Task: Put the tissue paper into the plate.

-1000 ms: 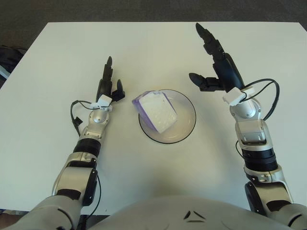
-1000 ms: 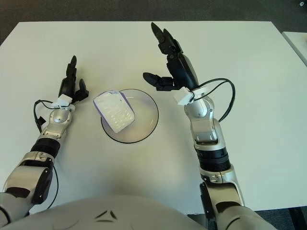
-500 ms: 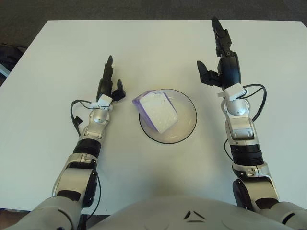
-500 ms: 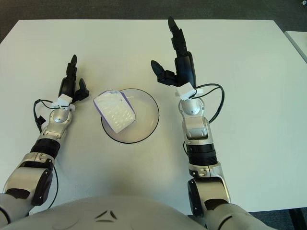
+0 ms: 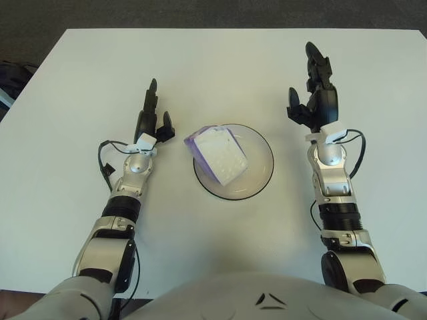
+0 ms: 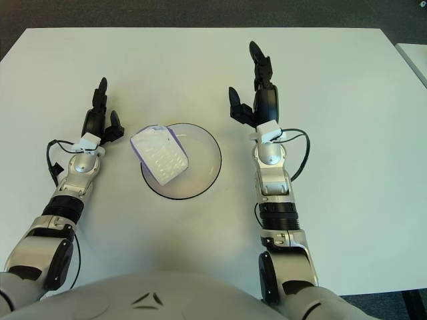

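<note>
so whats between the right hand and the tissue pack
Only the plate's bare right side and a strip of white table, seen from both eyes. The right hand is open beside the tissue pack.

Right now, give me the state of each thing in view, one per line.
tissue pack: lying in the plate, its far-left corner overhanging the rim, nothing holding it.
plate: flat on the table, holding the tissue pack.
left hand: open, empty, left of the plate.
right hand: open, empty, right of the plate.
</note>
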`<state>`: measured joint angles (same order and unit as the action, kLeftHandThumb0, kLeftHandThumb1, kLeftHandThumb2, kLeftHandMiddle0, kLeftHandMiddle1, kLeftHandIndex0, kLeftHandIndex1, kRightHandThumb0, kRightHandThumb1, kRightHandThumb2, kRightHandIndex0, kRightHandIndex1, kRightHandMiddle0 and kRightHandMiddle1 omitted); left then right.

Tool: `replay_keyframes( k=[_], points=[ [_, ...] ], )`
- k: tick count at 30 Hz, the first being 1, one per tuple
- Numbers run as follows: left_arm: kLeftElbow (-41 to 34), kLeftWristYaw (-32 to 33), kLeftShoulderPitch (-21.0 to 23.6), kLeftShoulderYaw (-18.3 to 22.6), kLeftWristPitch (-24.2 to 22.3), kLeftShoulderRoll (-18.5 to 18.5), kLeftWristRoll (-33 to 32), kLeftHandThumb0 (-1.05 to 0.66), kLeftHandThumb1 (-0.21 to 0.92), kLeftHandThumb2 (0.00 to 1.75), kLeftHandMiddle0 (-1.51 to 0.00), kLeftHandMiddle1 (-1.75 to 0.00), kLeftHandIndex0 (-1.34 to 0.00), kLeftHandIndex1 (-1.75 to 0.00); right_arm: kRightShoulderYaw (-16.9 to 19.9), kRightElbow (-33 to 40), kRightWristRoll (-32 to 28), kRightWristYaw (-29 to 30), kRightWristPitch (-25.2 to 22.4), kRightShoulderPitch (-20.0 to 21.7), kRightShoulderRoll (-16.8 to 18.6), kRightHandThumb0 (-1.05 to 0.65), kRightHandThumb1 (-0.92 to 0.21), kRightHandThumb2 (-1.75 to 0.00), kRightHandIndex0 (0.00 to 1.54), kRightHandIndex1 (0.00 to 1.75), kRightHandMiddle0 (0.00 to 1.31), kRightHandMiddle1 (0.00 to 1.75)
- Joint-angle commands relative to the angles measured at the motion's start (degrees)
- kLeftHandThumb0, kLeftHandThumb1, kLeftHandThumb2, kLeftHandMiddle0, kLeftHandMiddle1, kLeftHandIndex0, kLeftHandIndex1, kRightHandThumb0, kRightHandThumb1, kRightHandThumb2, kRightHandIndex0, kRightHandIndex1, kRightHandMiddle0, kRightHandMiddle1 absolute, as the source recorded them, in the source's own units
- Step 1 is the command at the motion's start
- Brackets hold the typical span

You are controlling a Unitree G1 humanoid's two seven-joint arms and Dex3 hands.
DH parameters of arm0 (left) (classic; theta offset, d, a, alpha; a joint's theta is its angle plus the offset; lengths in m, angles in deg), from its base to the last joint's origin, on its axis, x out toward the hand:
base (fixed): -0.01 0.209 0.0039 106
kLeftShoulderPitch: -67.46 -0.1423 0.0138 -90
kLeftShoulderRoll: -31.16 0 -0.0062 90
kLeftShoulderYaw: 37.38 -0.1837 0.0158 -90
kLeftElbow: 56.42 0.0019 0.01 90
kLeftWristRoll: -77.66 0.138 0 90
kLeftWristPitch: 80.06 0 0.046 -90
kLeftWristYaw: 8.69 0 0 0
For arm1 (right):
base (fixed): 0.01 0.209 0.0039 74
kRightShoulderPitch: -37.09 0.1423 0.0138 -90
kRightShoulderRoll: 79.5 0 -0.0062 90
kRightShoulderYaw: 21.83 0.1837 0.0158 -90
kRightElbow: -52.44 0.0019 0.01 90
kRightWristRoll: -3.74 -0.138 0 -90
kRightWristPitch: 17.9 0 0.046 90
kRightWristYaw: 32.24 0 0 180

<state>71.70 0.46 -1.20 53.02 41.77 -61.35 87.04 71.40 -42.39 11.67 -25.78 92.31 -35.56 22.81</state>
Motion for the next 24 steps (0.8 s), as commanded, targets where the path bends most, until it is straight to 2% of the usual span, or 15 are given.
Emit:
replay_keyframes(
  k=[1,11,24],
  points=[
    [3.92,-0.6,-8.69,-1.08,-2.41,-3.1,-0.22,-0.83,0.92,1.13,-0.06,-0.02,0.0,-0.2,0.1,-0.4,-1.27,1.12,1.43,-2.46,1.74,-0.85,-0.92,-0.81,0.12,0.03,0.0,0.37],
    [2.19,-0.43,-9.43,-1.24,-3.64,-2.97,0.25,-0.84,0.92,1.14,-0.06,-0.01,0.0,-0.2,-0.2,-0.57,-3.67,1.16,0.81,-5.05,4.74,-0.77,-0.92,-0.86,0.12,0.03,0.0,0.39],
    [1.25,-0.78,-9.85,-1.05,-4.07,-3.21,-0.2,-0.84,0.92,1.14,-0.06,-0.01,0.0,-0.19,-0.56,-0.72,-2.5,1.89,0.57,-10.57,5.96,-0.69,-0.92,-0.89,0.16,0.04,0.0,0.44]
  ],
)
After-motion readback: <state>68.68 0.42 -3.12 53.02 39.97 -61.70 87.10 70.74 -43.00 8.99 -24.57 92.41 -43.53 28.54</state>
